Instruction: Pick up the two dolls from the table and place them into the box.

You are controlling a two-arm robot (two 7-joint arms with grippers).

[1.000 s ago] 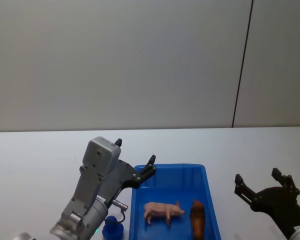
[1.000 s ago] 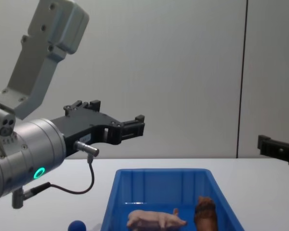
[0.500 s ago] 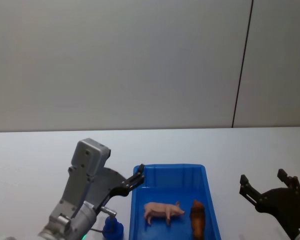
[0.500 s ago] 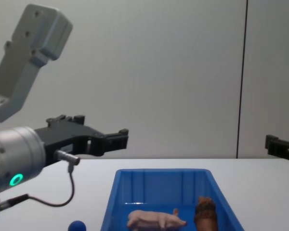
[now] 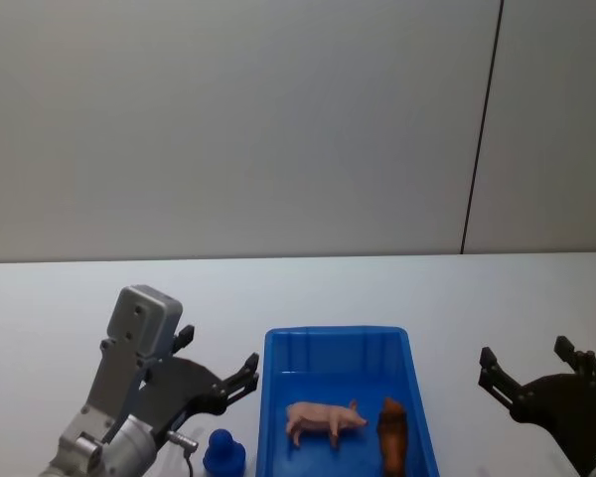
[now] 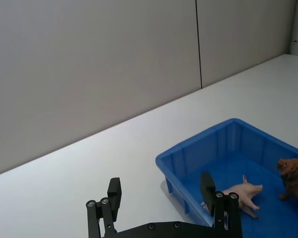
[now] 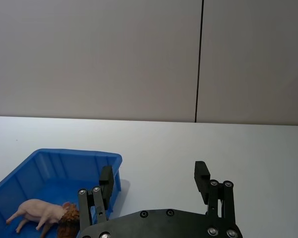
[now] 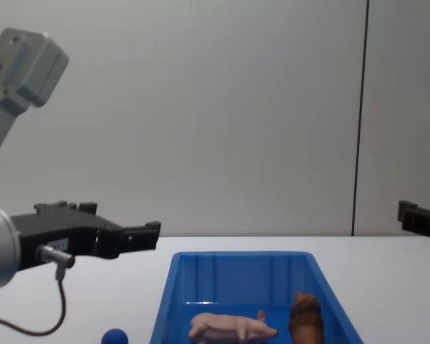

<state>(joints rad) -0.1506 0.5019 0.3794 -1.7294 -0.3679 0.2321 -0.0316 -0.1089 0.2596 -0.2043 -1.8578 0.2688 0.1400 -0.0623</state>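
Note:
Both dolls lie inside the blue box [image 5: 338,335] [image 8: 240,256] [image 6: 193,140] [image 7: 74,153]. The pale pink pig [image 5: 323,420] [image 8: 233,326] [image 6: 241,192] [image 7: 37,212] lies on its side on the box floor. The reddish-brown figure [image 5: 392,434] [image 8: 306,317] [image 6: 294,173] [image 7: 69,218] is close beside it, nearer the box's right wall. My left gripper [image 5: 219,353] [image 8: 122,233] [image 6: 160,183] hovers open and empty just left of the box. My right gripper [image 5: 524,353] [image 7: 154,171] [image 8: 416,215] stands open and empty to the right of the box.
A small blue ball-like toy [image 5: 223,452] [image 8: 115,336] sits on the white table [image 5: 79,298] just left of the box's near corner, below my left arm. A plain grey wall stands behind the table.
My left gripper has drawn back to the left and lower, from over the box's left rim to beside the box. The right gripper has eased slightly away. The dolls have not moved.

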